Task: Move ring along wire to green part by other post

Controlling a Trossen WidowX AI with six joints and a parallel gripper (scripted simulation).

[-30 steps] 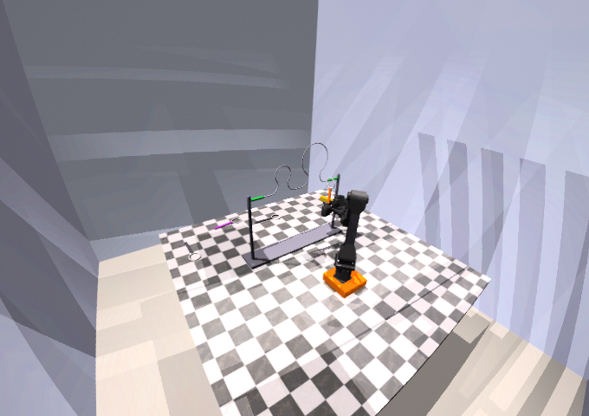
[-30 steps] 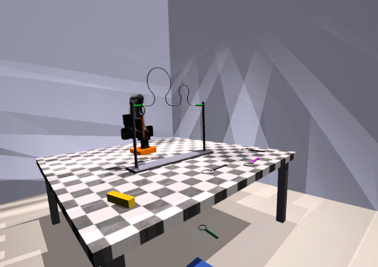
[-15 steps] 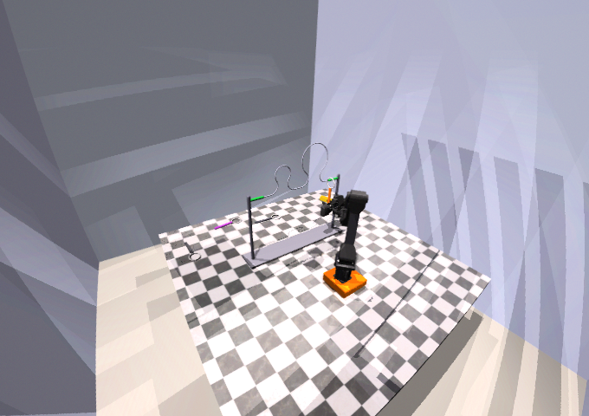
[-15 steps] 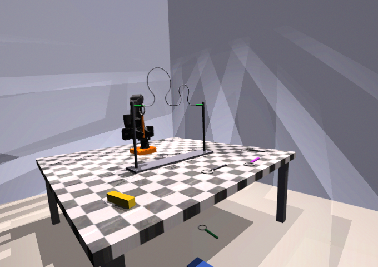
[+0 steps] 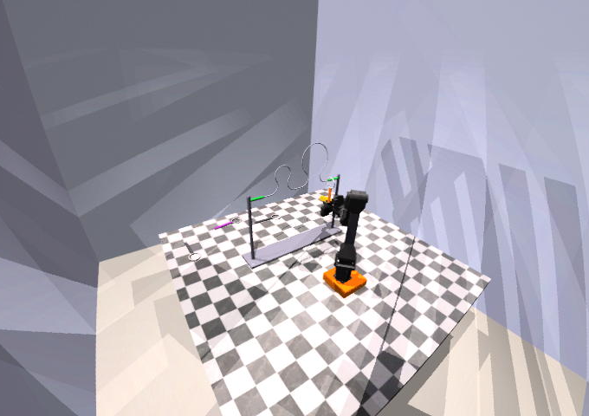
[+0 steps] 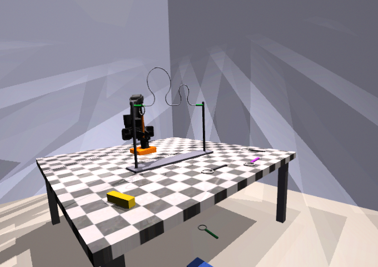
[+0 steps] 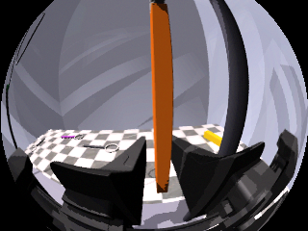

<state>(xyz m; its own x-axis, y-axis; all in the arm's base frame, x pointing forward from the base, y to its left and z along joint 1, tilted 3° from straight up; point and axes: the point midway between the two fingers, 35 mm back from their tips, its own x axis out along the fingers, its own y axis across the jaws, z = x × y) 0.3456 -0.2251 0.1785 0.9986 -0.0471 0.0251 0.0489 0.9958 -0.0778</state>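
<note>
1. Ring (image 6: pixel 142 109): hung on green wire (image 6: pixel 138 105) beside near post (image 6: pixel 134 135); handle (image 7: pixel 162 90) hung plumb.
2. Pincer (image 7: pixel 160 148): narrowly spread astride the lower handle, slight gap on one side; judged not yet pinching.
3. Advice: close squarely, centred, before lifting; keep the handle plumb and clear of the grey wire (image 6: pixel 158 67).

Black arm (image 6: pixel 135 120) behind near post (image 6: pixel 134 138) — orange-handled ring (image 6: pixel 142 109) on green wire end.
</note>
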